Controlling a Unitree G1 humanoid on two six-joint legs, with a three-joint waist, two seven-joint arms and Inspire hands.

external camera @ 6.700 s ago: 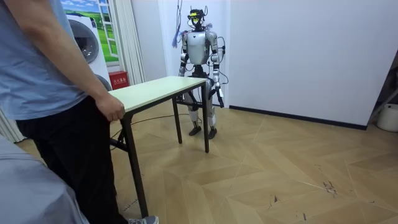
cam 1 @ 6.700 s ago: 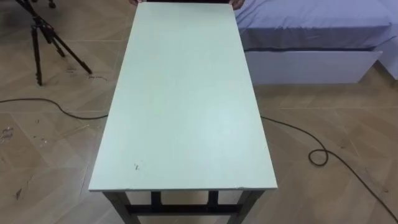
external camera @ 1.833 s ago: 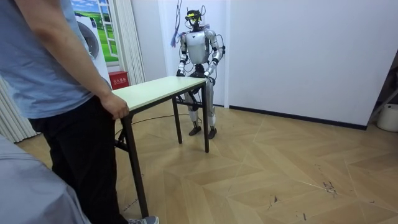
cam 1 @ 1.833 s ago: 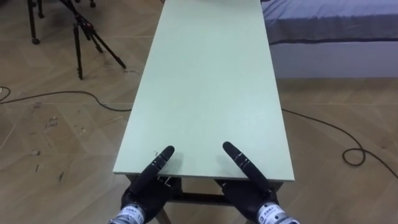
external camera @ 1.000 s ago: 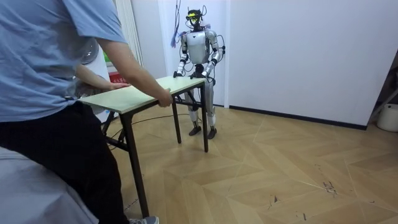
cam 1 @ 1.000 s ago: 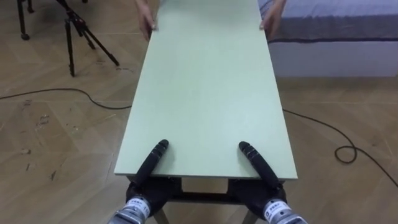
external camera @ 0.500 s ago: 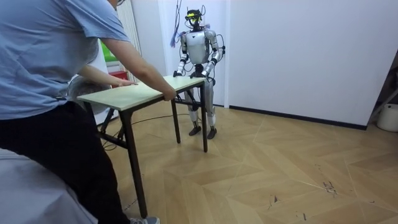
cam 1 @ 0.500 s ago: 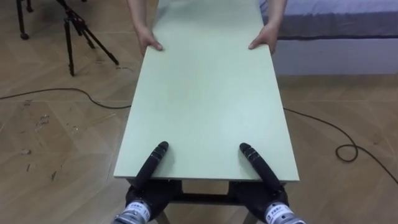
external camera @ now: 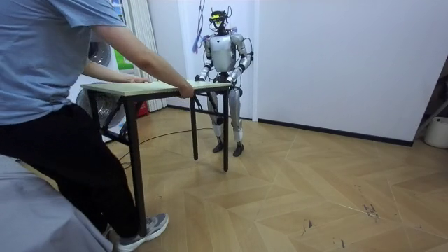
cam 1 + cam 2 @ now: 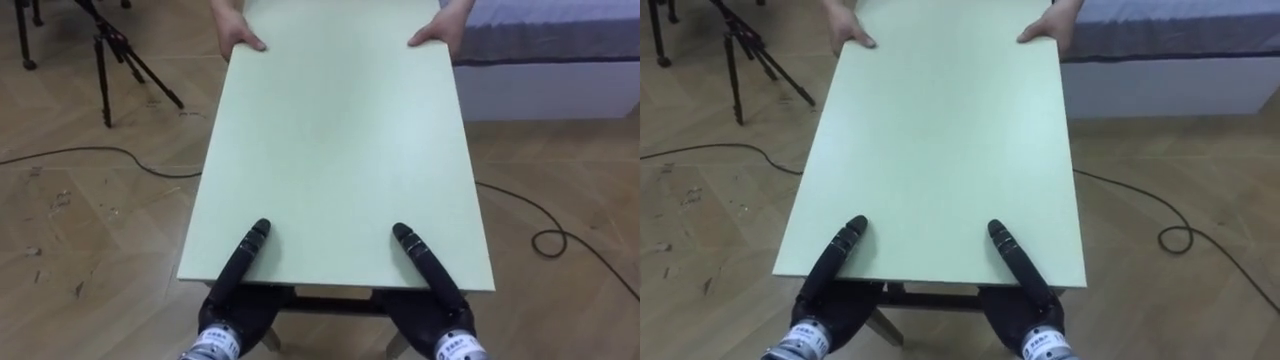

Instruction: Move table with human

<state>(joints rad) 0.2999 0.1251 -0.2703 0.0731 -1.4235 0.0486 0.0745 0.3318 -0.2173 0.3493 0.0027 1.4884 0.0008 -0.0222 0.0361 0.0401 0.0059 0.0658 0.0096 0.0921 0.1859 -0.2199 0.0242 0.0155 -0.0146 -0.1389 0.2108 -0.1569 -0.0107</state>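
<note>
**One surface, four hands on it: robot at one short end, person at the other**

Count: one pale green surface [image 10: 335, 140], two robot hands, two person's hands, one tripod [image 10: 105, 50], one bed [image 10: 545, 40].

The surface stands on the wooden floor [image 10: 80, 230] with its long axis running away from the robot. The tripod is off its far left corner and the bed is off its far right corner.

The left hand [image 10: 240, 285] is at the near short edge, towards the left corner. Part of it lies straight on top, pointing inward, and the rest sits under the edge, so its hold cannot be told. The right hand [image 10: 425, 268] mirrors this towards the right corner of the same edge, and its hold cannot be told either.

The person's hands clasp the two long edges partway along, one on the left and one on the right [image 10: 435, 33].

In the room view the robot [image 9: 222, 63] stands upright at its short edge, forearms raised to the top. The person [image 9: 49, 105] leans in at the opposite end.
</note>
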